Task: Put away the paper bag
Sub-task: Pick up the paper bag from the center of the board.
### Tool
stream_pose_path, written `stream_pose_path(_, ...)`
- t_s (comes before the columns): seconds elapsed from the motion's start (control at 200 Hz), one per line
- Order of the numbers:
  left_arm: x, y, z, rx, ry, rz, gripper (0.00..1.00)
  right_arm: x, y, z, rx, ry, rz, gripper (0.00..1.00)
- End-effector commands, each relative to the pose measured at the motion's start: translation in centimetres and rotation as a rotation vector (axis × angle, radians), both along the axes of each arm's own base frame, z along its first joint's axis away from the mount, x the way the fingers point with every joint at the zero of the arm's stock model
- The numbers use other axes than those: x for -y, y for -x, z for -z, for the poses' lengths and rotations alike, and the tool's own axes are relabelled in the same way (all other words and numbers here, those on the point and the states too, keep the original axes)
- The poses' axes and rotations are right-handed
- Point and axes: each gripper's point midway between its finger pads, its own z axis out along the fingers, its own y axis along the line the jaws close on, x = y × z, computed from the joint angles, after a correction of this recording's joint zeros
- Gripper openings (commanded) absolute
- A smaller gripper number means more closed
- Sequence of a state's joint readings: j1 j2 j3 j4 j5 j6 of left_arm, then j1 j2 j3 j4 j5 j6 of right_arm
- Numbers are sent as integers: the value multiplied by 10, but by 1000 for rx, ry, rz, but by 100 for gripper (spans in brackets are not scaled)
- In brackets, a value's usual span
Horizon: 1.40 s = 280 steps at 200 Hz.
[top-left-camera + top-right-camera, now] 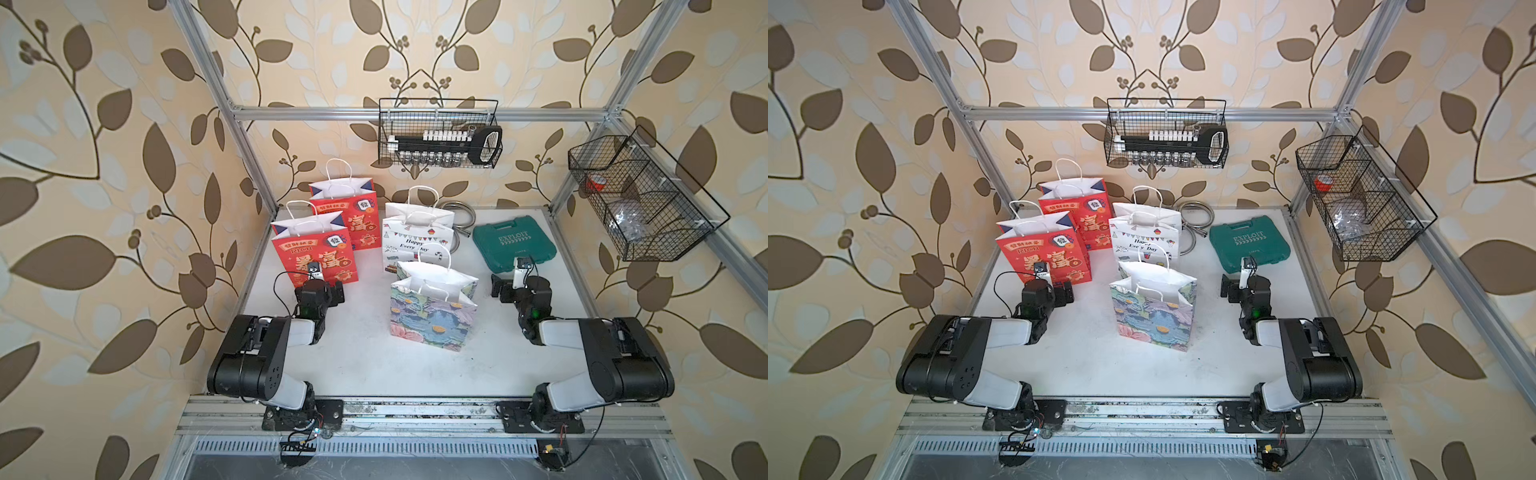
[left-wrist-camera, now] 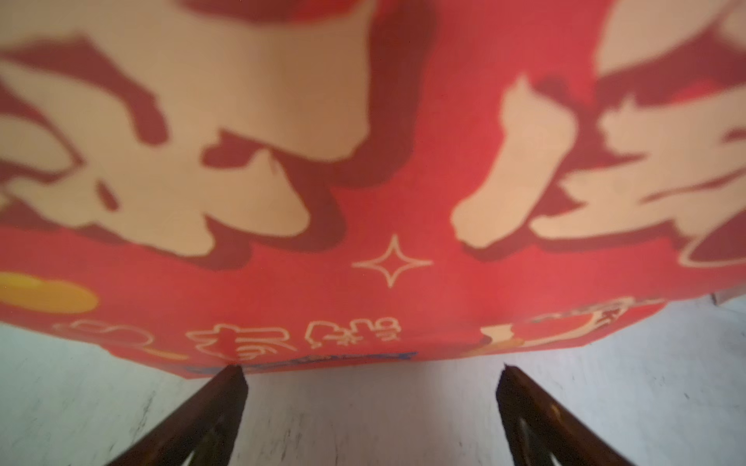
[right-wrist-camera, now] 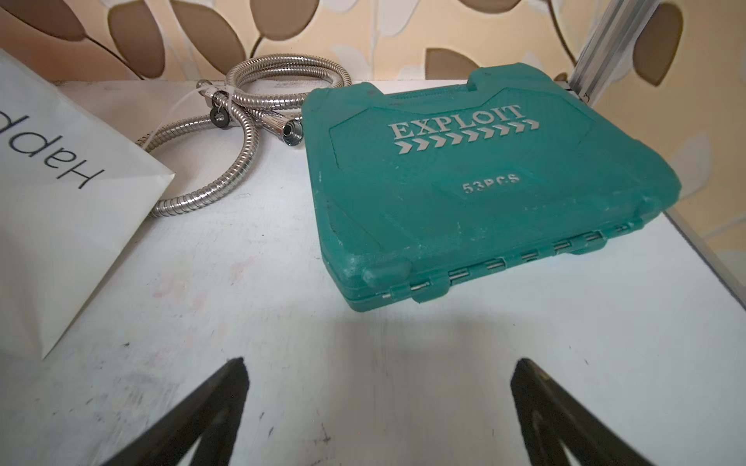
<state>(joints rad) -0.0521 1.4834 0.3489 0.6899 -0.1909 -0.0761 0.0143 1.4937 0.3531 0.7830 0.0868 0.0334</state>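
Left wrist view, Bo: what's w/ the left claw?
Bo: Wide open, holds nothing. The red paper bag stands on the table, v. close in front.
Ann: And the right claw?
Bo: Open too, empty, by the green case.
Ann: What could go bad?
Bo: Bag's light, I think. A bump low down could tip it or shove it into the other red bag behind.

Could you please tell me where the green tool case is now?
In both top views the green tool case lies flat at the far right of the table, beside the coiled metal hose and just beyond the open right gripper.
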Motion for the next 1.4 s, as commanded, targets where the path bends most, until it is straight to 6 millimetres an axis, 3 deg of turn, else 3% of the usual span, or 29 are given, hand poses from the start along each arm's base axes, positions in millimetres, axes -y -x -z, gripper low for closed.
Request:
stream_pose_path(0.0,-8,-14,-21,79,-29,-22,99,4,-8,-11,42,16,16,100)
stream_pose_path(0.7,-7,-14,-22,87,-27,-20,99,4,-7,-12,49,14,15,100)
stream_pose_path(0.81,-10,-10,-27,90,-29,-36,99,8,-3,-29,45,16,36,100)
stream_pose_path(0.84,-11,-9,-41,112,-29,-41,99,9,-3,-41,59,16,42,100)
stream_pose_path(1.02,-15,5,-65,91,5,-81,99,20,18,-73,20,-61,147,100)
stream_pose_path(1.19,-21,23,-88,94,76,-156,99,26,39,-86,-90,-212,267,100)
stream_pose_path(1.395,-15,35,-115,66,132,-148,99,3,50,-114,-174,-313,178,100)
